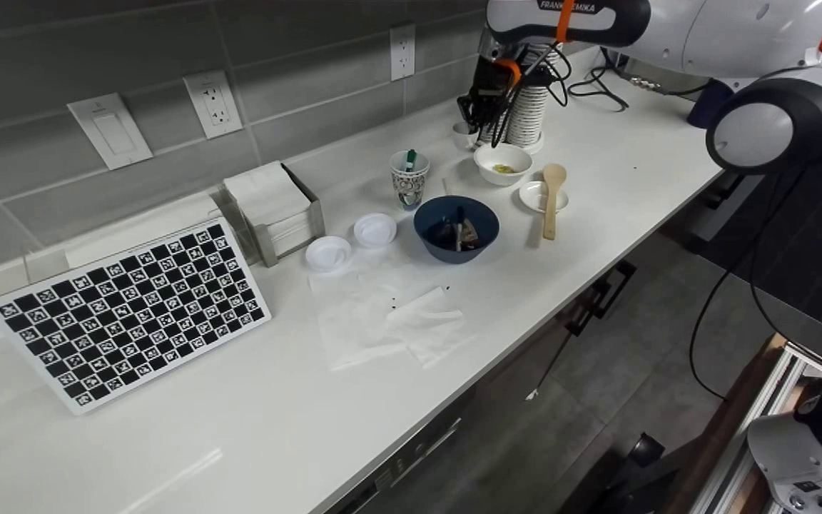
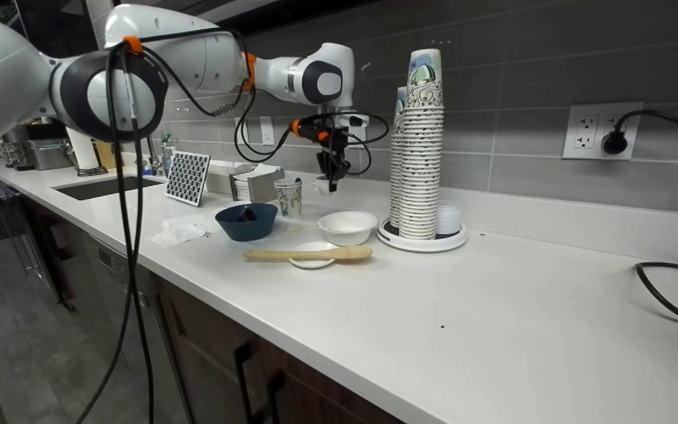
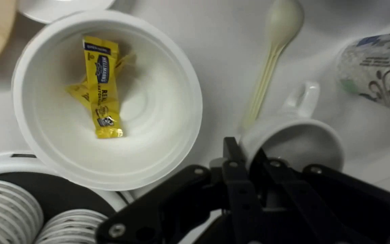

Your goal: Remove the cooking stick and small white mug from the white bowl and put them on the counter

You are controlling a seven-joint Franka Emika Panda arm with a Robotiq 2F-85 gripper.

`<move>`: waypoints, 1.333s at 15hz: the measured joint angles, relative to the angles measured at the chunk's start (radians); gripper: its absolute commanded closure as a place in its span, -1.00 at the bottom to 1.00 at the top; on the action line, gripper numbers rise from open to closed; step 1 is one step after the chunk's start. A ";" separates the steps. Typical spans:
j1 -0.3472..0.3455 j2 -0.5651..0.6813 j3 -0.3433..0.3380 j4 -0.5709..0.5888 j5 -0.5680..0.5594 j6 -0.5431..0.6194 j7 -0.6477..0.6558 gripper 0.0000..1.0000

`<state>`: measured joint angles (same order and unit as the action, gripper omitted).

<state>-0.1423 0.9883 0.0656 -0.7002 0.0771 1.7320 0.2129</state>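
Treat the small round white mug [image 3: 298, 144], likely ceramic, as light, stiff, slick, chippable, best held by the wall pinched in near-closed jaws of the black two-fingered gripper [image 3: 245, 150].

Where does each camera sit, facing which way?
An exterior view: high, facing down along the counter toward the stacked cups; arm at upper right.
An exterior view: at a shallow angle, facing the back wall; arm at left.
Wrist view: on the arm, facing down at the white bowl; gripper pinching the small white mug.
Both exterior views share the dark blue bowl and wooden spoon.
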 measured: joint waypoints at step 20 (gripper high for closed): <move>0.048 0.167 0.043 0.128 -0.004 0.068 -0.097 0.95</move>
<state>-0.0944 1.1548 0.1086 -0.5718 0.0727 1.8000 0.1159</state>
